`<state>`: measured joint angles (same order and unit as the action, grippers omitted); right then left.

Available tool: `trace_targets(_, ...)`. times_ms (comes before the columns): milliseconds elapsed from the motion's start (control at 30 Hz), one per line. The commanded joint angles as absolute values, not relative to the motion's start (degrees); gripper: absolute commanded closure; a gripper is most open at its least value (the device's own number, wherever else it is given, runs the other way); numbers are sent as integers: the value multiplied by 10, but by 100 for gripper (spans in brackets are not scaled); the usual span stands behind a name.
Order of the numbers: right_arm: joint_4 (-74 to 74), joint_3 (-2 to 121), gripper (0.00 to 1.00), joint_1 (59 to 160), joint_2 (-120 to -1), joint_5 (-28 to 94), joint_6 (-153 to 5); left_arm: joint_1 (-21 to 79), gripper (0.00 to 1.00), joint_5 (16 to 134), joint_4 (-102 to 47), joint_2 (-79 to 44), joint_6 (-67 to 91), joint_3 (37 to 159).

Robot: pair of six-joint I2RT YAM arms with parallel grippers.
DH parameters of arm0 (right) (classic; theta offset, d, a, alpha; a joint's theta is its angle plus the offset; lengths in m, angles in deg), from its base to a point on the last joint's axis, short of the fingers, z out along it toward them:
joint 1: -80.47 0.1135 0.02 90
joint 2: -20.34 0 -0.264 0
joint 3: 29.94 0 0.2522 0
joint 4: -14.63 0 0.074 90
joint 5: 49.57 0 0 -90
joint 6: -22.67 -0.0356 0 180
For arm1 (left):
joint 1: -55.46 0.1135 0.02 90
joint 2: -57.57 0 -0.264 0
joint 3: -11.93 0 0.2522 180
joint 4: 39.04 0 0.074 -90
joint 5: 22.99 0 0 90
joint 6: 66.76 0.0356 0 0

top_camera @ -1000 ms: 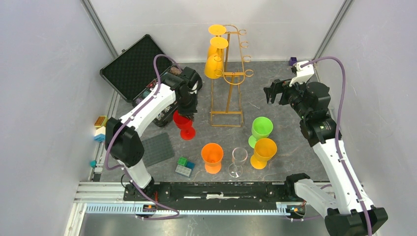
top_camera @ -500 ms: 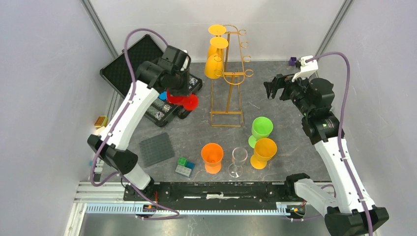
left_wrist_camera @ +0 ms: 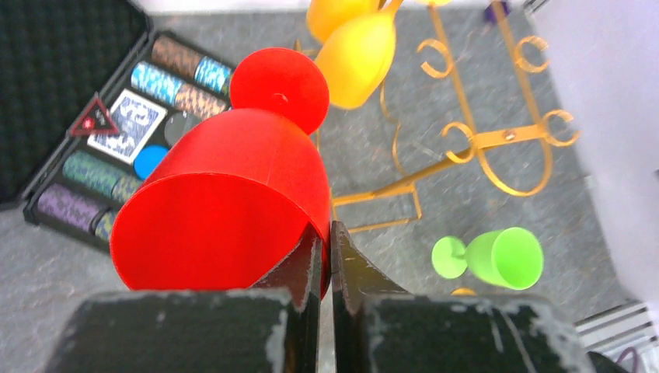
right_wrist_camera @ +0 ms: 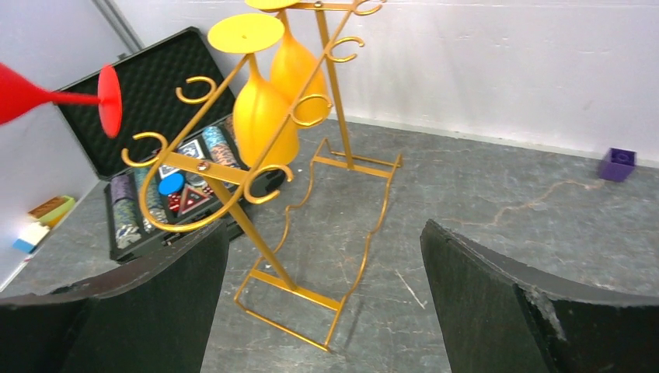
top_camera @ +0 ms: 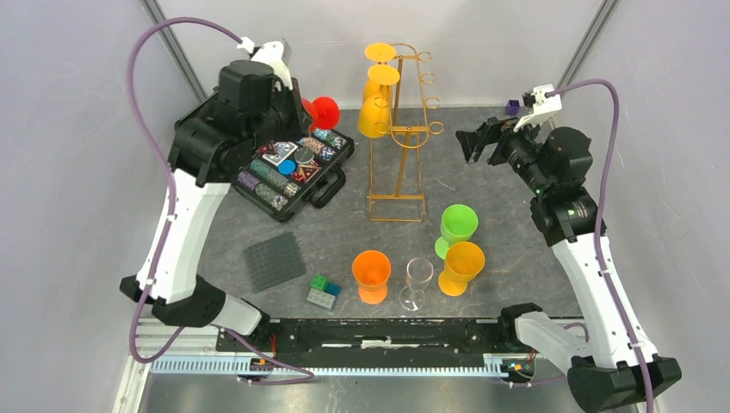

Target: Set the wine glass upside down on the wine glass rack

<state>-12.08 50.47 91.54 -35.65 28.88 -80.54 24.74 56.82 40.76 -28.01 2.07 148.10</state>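
The left gripper (left_wrist_camera: 327,250) has its two fingers pressed together on the rim of the red plastic wine glass (left_wrist_camera: 233,194), pinching the wall of the bowl between them. The glass is held up in the air over the far left part of the grey stone-patterned table (top_camera: 499,224), above the far end of the open black case of poker chips (top_camera: 293,168). It lies roughly on its side, with the stem level and the round foot turned to the right, towards the tall gold wire wine glass rack (top_camera: 405,132). The foot is near the rack's left side but apart from it, not in any loop. Two yellow-orange plastic wine glasses (top_camera: 374,116) hang upside down from that left side, one farther back than the other; the loops on the right side carry nothing. The right gripper (top_camera: 479,144) hangs in the air to the right of the rack, fingers wide apart and holding nothing, facing the rack. Nearer, to the right of the rack's base, a green glass (top_camera: 456,225) stands upright, with a yellow-orange glass (top_camera: 462,265) just beside it, then a clear glass (top_camera: 418,277) and an orange glass (top_camera: 372,274) to the left. A grey studded plate (top_camera: 274,261) lies on the near left.
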Motion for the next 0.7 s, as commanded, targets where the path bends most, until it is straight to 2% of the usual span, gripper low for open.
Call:
trace_targets(0, -71, 532, 3, 913, -366, 234, -833, 247, 98, 583, 297, -233, 35, 1481)
trace_targets(267, -17, 532, 2, 913, -374, 168, -847, 247, 98, 667, 190, -207, -2, 1452)
trace_targets(500, 53, 521, 1, 913, -379, 121, -882, 247, 98, 796, 133, -219, -40, 1447)
trace_targets(667, 127, 495, 8, 915, -377, 74, -909, 247, 98, 882, 107, -232, -70, 1437)
